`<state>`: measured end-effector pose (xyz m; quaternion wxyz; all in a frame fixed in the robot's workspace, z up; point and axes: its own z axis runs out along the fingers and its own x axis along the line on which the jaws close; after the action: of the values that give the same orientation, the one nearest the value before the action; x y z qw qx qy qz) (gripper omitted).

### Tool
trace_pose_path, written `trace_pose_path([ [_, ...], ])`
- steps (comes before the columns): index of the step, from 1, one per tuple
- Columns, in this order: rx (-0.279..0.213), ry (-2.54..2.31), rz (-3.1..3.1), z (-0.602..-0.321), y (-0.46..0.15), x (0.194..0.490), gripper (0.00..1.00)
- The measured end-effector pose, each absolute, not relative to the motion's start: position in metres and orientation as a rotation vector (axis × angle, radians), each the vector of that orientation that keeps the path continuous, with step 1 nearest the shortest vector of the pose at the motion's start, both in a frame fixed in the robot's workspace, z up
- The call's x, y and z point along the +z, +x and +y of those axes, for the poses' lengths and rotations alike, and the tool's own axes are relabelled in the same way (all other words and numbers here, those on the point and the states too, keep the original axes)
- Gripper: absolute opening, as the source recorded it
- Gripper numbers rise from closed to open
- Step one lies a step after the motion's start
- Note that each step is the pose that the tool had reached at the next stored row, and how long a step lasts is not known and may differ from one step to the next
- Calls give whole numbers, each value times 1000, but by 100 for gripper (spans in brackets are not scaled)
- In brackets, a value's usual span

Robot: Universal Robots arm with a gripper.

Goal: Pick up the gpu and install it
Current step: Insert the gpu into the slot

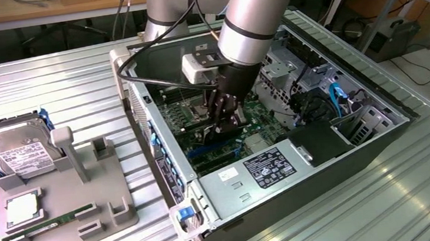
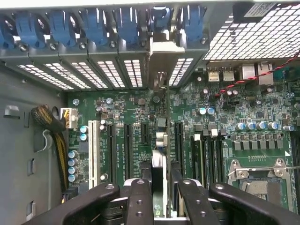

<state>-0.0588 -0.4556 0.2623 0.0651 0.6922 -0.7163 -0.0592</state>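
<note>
The gpu is seen edge-on as a thin black card between my two black fingers, standing upright over the green motherboard. Its silvery end bracket reaches the row of rear slot covers. My gripper is shut on the gpu. In the exterior view the gripper is low inside the open computer case, with the dark gpu just above the board. Whether the card's edge sits in a slot I cannot tell.
Blue retaining clips line the rear slots, and a white slot and the processor socket flank the card. The power supply fills the case's near end. A grey fixture at the exterior view's left holds a hard drive and a memory stick.
</note>
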Motion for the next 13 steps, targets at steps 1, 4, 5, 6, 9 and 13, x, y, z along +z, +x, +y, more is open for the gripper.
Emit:
trace_pose_path([
  [1, -178, 2091, -2159, -456, -59, 262, 26],
  [4, -178, 2098, -2152, -456, -59, 262, 26],
  [5, -178, 2098, -2151, -456, -60, 262, 26],
  [6, -179, 2098, -2150, -456, -60, 262, 26],
  [9, -181, 2098, -2147, -456, -61, 262, 26],
  [13, -184, 2098, -2145, -456, -61, 260, 26],
])
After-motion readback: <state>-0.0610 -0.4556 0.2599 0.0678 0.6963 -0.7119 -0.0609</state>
